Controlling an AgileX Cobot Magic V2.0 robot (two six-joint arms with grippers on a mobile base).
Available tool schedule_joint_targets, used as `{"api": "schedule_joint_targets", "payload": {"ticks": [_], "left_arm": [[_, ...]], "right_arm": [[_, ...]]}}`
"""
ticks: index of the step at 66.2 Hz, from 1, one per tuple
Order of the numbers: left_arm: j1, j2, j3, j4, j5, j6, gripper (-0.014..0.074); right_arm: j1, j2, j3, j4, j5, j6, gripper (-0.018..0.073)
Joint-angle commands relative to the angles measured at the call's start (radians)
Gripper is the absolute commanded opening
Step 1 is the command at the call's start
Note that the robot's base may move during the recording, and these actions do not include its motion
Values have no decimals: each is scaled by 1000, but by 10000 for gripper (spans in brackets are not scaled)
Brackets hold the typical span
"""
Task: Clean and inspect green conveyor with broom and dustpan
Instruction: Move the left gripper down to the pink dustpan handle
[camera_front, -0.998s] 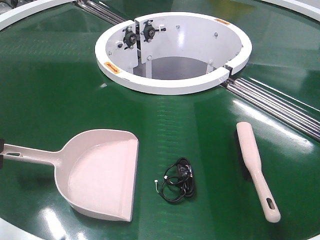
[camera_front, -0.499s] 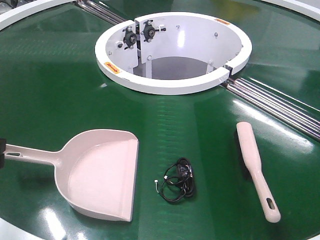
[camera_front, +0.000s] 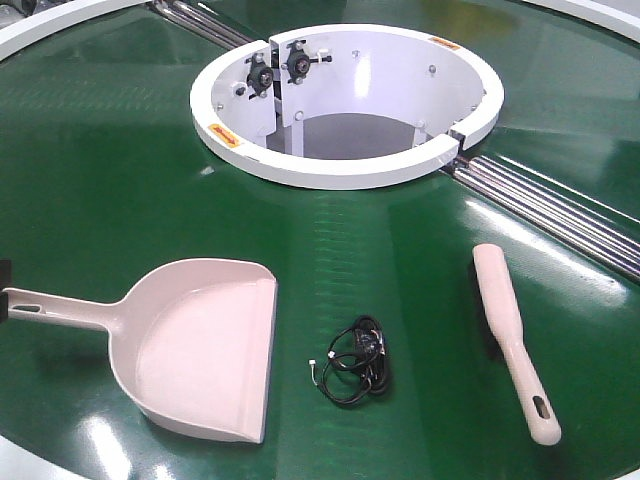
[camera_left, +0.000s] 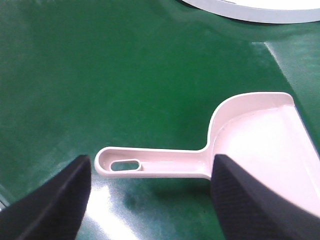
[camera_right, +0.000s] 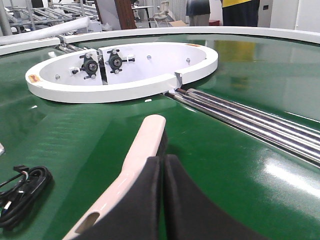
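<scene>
The left tool (camera_left: 150, 192) gapes empty by the dustpan (camera_left: 260, 135), seemingly light, stiff, slick and best taken at its slim handle; the right tool (camera_right: 161, 170) is pinched shut, empty.

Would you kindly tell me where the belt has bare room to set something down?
Widest bare patch: the green conveyor left of the white ring, above the dustpan. A smaller one lies between ring and black cable. The near edge is crowded: dustpan, cable, broom; steel rollers cross the right side.
</scene>
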Motion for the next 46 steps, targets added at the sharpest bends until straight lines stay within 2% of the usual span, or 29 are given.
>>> {"api": "schedule_joint_targets", "payload": {"ticks": [1,9,21,27,35,46], "left_arm": [[-5,-6,-36,-1,-64,16,481],[-5,8,-83,-1,-1,126,481],[-5,162,-297,-5,303,277,481],[-5,252,-395,-44,417,376,481],[-5,372,-493,-106,492,521,481],[-5,494,-565,-98,515,659,481]], "right_arm": [[0,-17,20,-2,-76,-7,-5],[0,-17,20,-2,-76,-7,-5],[0,-17,20,-2,-77,-7,-5],[0,-17,20,-2,-77,-7,-5],[0,-17,20,-2,-77,-7,-5],[0,-17,20,-2,-77,-7,-5]]}}
